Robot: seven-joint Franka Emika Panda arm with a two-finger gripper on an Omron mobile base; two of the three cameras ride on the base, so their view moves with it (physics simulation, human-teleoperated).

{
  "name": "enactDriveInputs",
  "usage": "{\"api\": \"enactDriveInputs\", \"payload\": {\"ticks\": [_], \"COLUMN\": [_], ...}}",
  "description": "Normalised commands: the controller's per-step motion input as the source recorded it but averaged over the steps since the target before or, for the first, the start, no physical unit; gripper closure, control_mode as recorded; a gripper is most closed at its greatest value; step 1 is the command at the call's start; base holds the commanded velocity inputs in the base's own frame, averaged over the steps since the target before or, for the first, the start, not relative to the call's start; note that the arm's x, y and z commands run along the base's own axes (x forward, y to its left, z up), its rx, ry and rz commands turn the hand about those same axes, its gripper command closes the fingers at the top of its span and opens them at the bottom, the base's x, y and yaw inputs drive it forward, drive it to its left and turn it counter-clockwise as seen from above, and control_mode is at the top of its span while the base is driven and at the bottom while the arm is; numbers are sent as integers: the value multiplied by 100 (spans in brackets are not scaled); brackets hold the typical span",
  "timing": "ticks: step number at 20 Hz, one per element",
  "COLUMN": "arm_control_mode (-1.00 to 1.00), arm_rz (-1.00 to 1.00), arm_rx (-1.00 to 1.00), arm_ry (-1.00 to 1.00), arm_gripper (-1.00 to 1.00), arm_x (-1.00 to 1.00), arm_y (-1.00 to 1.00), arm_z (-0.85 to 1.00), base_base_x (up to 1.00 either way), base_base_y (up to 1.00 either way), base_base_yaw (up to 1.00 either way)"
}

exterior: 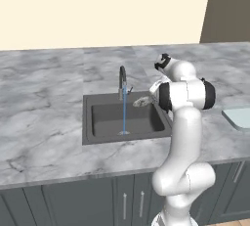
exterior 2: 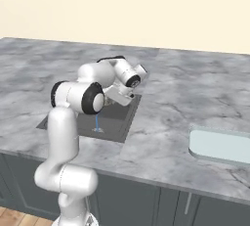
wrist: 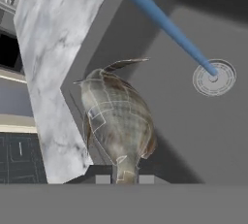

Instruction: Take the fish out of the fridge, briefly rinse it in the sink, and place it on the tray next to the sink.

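My gripper is shut on the tail end of the fish, a slim silvery-grey body with brownish fins. I hold it over the right part of the dark grey sink, above the basin floor. In the left base view the fish hangs just right of the blue water stream, apart from it. The stream falls from the black gooseneck tap onto the drain. The pale blue-green tray lies on the worktop to the right of the sink, also seen as the tray. The fridge is out of view.
Grey marble worktop surrounds the sink on all sides. My own elbow and forearm stand between the sink and the tray. Dark cabinet fronts run below the worktop's front edge.
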Motion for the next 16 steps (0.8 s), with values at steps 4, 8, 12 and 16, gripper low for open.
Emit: {"api": "enactDriveInputs", "payload": {"ticks": [4, 8, 12, 16], "arm_control_mode": [-100, -100, -100, -100], "arm_rz": [2, 1, 0, -3], "arm_rx": [8, 5, 0, 0], "arm_ry": [0, 0, 0, -1], "arm_gripper": [100, 100, 100, 100], "arm_x": [35, 6, 16, 21], "arm_y": [61, 54, 26, 3], "arm_z": [-11, -2, 0, 0], "base_base_x": [0, 0, 0, 0], "base_base_y": [0, 0, 0, 0], "base_base_yaw": [0, 0, 0, 0]}}
